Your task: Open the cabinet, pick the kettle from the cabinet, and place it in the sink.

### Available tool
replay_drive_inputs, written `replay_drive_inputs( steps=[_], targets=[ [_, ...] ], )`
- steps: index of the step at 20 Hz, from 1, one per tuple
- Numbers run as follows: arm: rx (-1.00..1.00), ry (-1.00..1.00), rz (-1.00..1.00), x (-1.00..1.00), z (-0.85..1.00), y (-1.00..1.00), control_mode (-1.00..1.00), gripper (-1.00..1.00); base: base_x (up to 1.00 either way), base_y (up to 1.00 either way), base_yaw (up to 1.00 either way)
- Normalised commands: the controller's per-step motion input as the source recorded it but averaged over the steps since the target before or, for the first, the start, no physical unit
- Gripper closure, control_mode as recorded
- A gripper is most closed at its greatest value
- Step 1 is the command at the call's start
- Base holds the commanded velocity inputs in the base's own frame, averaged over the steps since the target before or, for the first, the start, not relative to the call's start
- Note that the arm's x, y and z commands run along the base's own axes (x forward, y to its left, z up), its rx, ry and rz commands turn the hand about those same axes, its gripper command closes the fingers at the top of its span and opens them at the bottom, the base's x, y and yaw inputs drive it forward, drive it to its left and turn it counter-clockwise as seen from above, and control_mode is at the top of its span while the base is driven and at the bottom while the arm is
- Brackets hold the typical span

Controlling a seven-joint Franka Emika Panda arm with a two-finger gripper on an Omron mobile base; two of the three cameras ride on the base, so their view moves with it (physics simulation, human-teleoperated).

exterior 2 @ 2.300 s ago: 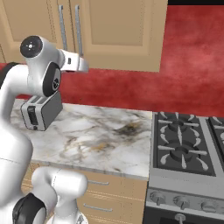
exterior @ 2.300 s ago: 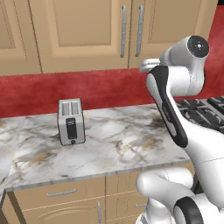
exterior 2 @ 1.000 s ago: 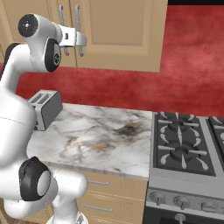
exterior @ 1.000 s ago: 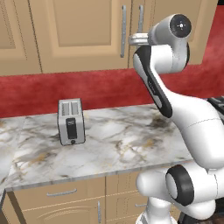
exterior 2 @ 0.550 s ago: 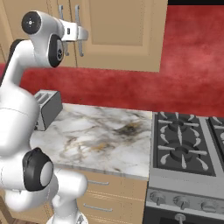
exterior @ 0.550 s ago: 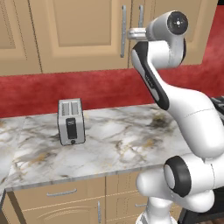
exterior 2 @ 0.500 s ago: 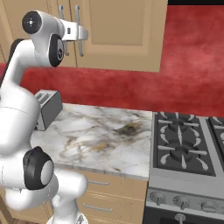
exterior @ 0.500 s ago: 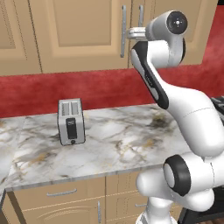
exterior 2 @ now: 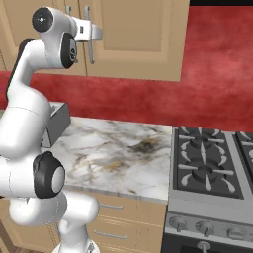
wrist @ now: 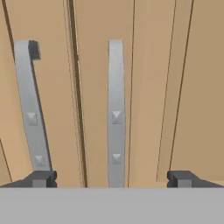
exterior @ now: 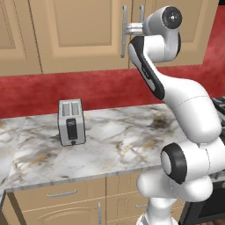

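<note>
— Hand view first: where is the end effector (wrist: 111, 177)?

— Right in front of the closed cabinet (wrist: 148, 87), fingers (wrist: 41, 178) spread wide, nothing between them. The right door's bar handle (wrist: 116, 113) stands between the tips; the left door's handle (wrist: 28, 109) lies over toward one tip.

— And the left base view?

— Both doors shut; a silver toaster (exterior: 71, 121) stands on the marble counter (exterior: 114, 145) below.

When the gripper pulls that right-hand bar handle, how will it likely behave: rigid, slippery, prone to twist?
The bar handle looks like smooth metal, so probably stiff but somewhat slippery. It is thin and stands between the open gripper fingertips, so a centred squeeze should hold. The closed cabinet door will likely swing rather than slide.
</note>
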Motion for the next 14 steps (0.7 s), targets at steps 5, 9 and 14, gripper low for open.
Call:
replay_drive_inputs(
  steps=[5, 9, 14],
  targets=[
    [0.0, 0.0, 0.0, 0.33, 0.0, 0.0, -1.0, -1.0, 0.0, 0.0, 0.0],
    [0.0, -0.01, 0.0, 0.29, -0.1, 0.02, -1.0, -1.0, 0.0, 0.0, 0.0],
    [0.0, -0.05, 0.0, 0.26, -0.14, 0.0, -1.0, -1.0, 0.0, 0.0, 0.0]
  ],
)
